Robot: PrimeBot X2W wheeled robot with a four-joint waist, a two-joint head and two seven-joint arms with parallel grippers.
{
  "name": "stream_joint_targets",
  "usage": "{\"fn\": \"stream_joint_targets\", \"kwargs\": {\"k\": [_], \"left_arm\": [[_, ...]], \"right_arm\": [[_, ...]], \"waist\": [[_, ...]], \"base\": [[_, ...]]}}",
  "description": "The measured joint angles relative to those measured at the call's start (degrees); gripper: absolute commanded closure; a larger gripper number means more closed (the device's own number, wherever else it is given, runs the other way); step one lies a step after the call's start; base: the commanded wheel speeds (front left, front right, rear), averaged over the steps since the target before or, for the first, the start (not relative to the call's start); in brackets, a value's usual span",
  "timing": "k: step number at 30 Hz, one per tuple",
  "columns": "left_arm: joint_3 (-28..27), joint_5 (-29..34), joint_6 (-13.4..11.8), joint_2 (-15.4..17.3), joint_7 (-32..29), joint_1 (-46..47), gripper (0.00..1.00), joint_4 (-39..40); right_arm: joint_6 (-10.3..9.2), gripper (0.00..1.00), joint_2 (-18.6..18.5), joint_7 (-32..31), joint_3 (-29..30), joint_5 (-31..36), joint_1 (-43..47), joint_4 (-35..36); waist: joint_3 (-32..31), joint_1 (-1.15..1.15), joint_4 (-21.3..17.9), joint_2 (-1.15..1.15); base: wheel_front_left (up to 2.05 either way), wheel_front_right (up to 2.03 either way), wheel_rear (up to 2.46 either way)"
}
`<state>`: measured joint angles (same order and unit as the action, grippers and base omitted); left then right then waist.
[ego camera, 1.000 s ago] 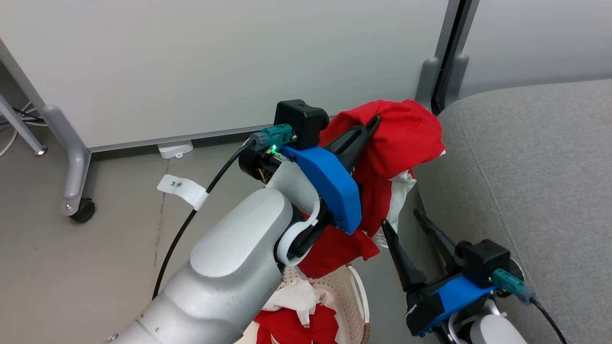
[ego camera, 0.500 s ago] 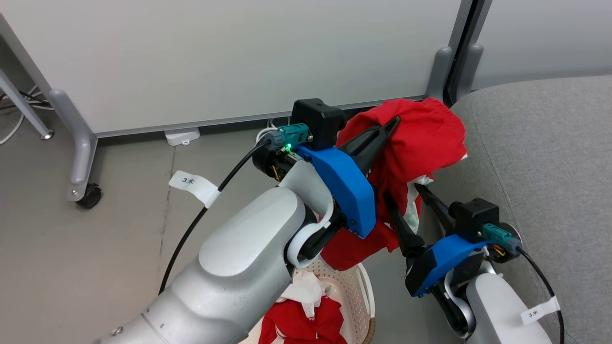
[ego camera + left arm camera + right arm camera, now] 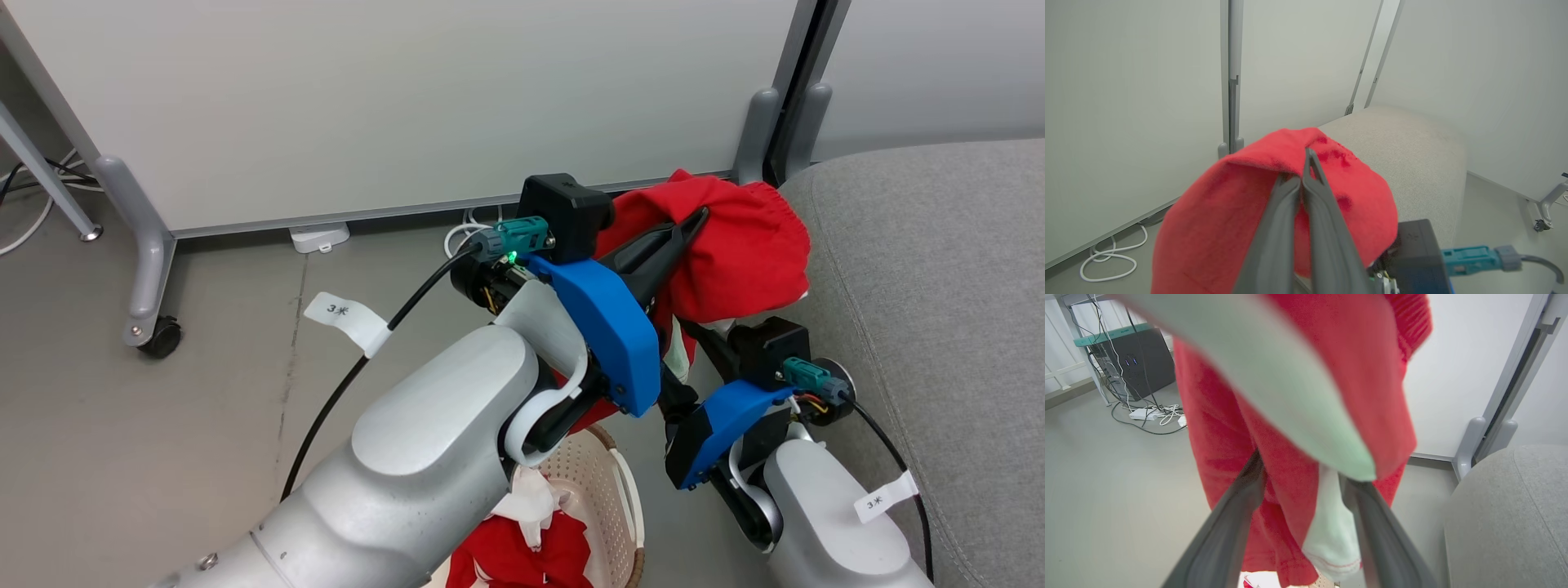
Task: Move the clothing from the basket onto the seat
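Clothing, 1 soft red fabric garment with white trim (image 3: 735,253), hangs lifted at 1 o'clock beside the large grey upholstered sofa seat (image 3: 939,286) at 3 o'clock; more red pieces (image 3: 522,559) lie in the cream perforated plastic basket (image 3: 608,490) at 6 o'clock. The left gripper (image 3: 698,219) stays clamped on the garment's top. The right gripper (image 3: 1299,469) has moved in from 5 o'clock, 2 fingers apart around the hanging cloth: likely a 2nd hold before the seat.
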<state>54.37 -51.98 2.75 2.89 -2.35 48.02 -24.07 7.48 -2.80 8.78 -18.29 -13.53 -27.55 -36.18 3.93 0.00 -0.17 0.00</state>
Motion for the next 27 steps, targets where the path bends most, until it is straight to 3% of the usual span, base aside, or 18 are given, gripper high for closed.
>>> {"fn": "stream_joint_targets", "kwargs": {"k": [1, 23, 24, 25, 26, 27], "left_arm": [[0.0, -0.1, -0.1, 0.0, 0.0, 0.0, 1.0, -0.1], [-0.8, -1.0, -1.7, 0.9, 2.0, 0.3, 1.0, -3.7], [-0.8, -1.0, -1.7, 0.9, 2.1, 0.3, 0.96, -3.8], [-0.8, -1.0, -1.7, 0.9, 2.6, 0.2, 0.58, -3.8], [-0.9, -0.9, -1.6, 0.9, 3.2, 0.2, 0.0, -3.8], [-1.1, -1.0, -1.4, 1.0, 3.6, 0.1, 0.0, -3.8]], "right_arm": [[0.0, 1.0, 0.0, 0.5, 0.0, -0.3, -0.3, -0.5], [0.0, 1.0, 0.0, 4.2, -0.7, -1.0, -0.7, -2.4], [0.0, 1.0, 0.0, 4.2, -0.8, -1.0, -0.6, -2.3], [0.0, 1.0, 0.0, 4.2, -0.8, -1.0, -0.6, -2.2], [0.0, 1.0, 0.0, 4.3, -0.8, -1.0, -0.5, -2.1], [0.0, 1.0, 0.0, 4.3, -0.9, -1.0, -0.4, -2.0]], "waist": [[0.0, 0.0, 0.0, 0.0], [-0.2, 0.0, -1.1, 0.0], [-0.3, 0.0, -1.2, 0.0], [-0.3, 0.0, -1.3, 0.0], [-0.4, 0.0, -1.4, 0.0], [-0.5, 0.0, -1.5, 0.0]], "base": [[0.0, 0.0, 0.0], [0.0, 0.0, 0.0], [0.0, 0.0, 0.0], [0.0, 0.0, 0.0], [0.0, 0.0, 0.0], [0.0, 0.0, 0.0]]}}
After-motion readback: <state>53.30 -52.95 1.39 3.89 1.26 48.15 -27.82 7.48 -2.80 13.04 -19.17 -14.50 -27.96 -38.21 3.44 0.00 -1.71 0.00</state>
